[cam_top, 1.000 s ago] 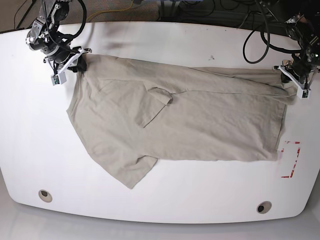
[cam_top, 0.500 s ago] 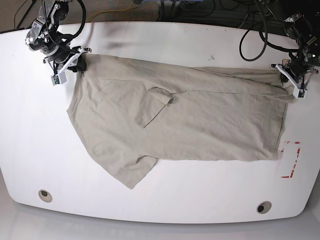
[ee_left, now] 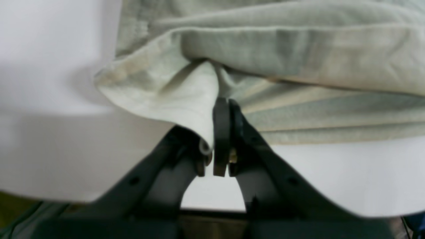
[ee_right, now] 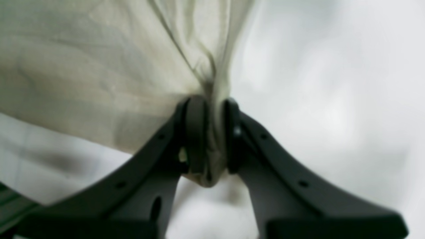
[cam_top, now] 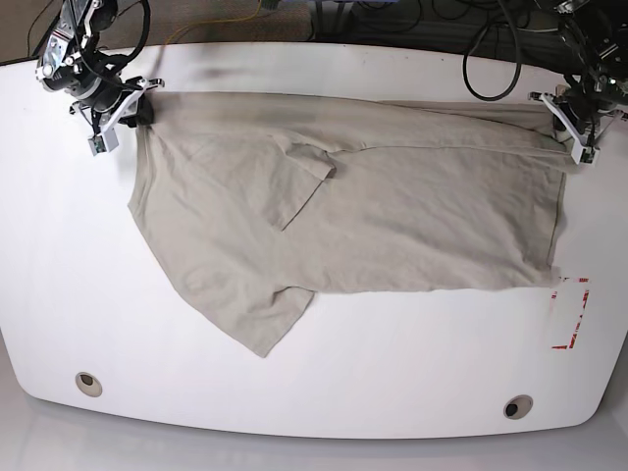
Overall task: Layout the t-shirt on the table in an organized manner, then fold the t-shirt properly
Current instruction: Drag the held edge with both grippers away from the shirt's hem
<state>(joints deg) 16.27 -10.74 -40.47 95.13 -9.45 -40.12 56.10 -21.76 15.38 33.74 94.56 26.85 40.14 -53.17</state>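
The beige t-shirt [cam_top: 392, 216] lies stretched sideways across the white table [cam_top: 324, 392], with one sleeve [cam_top: 304, 182] folded over its body and the other sleeve [cam_top: 260, 319] pointing toward the front edge. My right gripper [cam_top: 123, 110] is at the shirt's far left corner, and my left gripper [cam_top: 579, 137] is at its far right corner. In the left wrist view the left gripper [ee_left: 221, 103] is shut on a fold of the t-shirt [ee_left: 298, 66]. In the right wrist view the right gripper [ee_right: 212, 132] pinches bunched t-shirt cloth [ee_right: 99, 66] between its pads.
A red dashed mark [cam_top: 571, 314] sits at the right, just below the shirt's hem. Two round grey holes [cam_top: 88, 383] [cam_top: 517, 406] lie near the front edge. Black cables [cam_top: 491, 59] hang over the table's back edge.
Both grippers moved toward the table's far edge, dragging the shirt's upper edge with them and pulling it straighter. The left gripper closed on the right corner.
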